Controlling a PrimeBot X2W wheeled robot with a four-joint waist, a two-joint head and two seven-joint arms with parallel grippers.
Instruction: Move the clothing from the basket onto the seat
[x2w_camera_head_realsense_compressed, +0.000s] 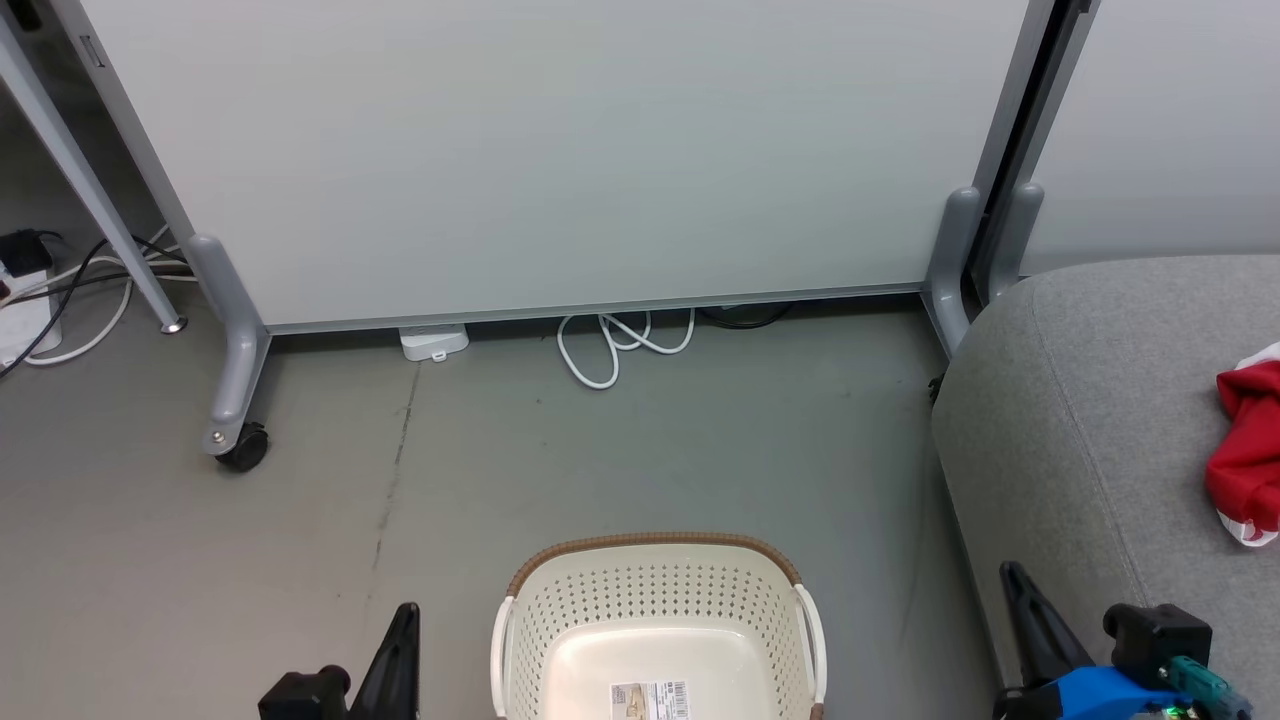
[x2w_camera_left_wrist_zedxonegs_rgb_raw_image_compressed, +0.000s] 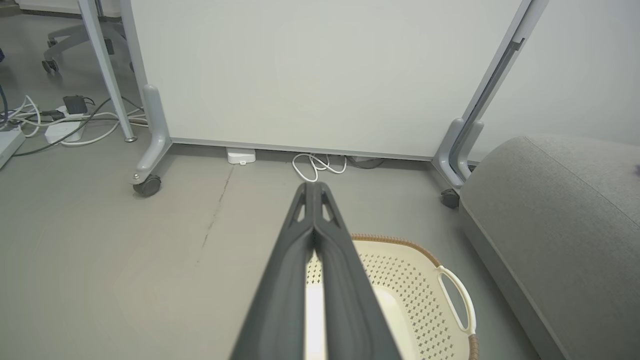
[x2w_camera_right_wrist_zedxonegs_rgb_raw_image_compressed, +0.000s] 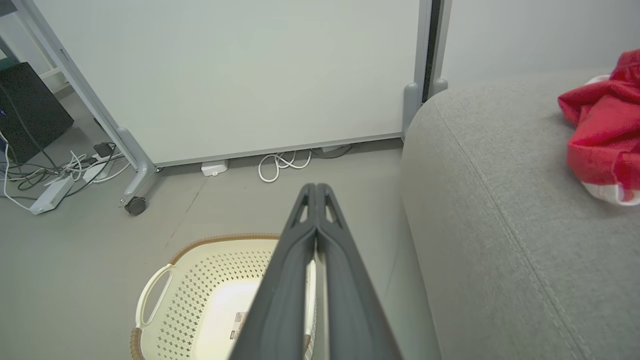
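The cream-white basket (x2w_camera_head_realsense_compressed: 655, 610) with a brown rim stands on the floor at the bottom middle, holding no fabric; a sticker shows on its bottom. Red clothing (x2w_camera_head_realsense_compressed: 1248, 450) with white trim lies on the grey seat (x2w_camera_head_realsense_compressed: 1090, 420) at the right, also seen as clothing (x2w_camera_right_wrist_zedxonegs_rgb_raw_image_compressed: 602, 132) on the seat (x2w_camera_right_wrist_zedxonegs_rgb_raw_image_compressed: 500, 210) in the right wrist view. My left gripper (x2w_camera_head_realsense_compressed: 405, 615) is shut with nothing in it, left of the basket; its fingers (x2w_camera_left_wrist_zedxonegs_rgb_raw_image_compressed: 314, 187) meet at the tips. My right gripper (x2w_camera_head_realsense_compressed: 1010, 572) is shut on nothing beside the seat's front edge, fingers (x2w_camera_right_wrist_zedxonegs_rgb_raw_image_compressed: 315, 189) pressed together.
A wheeled white partition panel (x2w_camera_head_realsense_compressed: 560, 150) stands behind the basket, with a castor (x2w_camera_head_realsense_compressed: 243, 447) at the left. White cables (x2w_camera_head_realsense_compressed: 610, 345) and a small white box (x2w_camera_head_realsense_compressed: 434, 342) lie under it. More cables and a power strip (x2w_camera_left_wrist_zedxonegs_rgb_raw_image_compressed: 60, 127) lie at far left.
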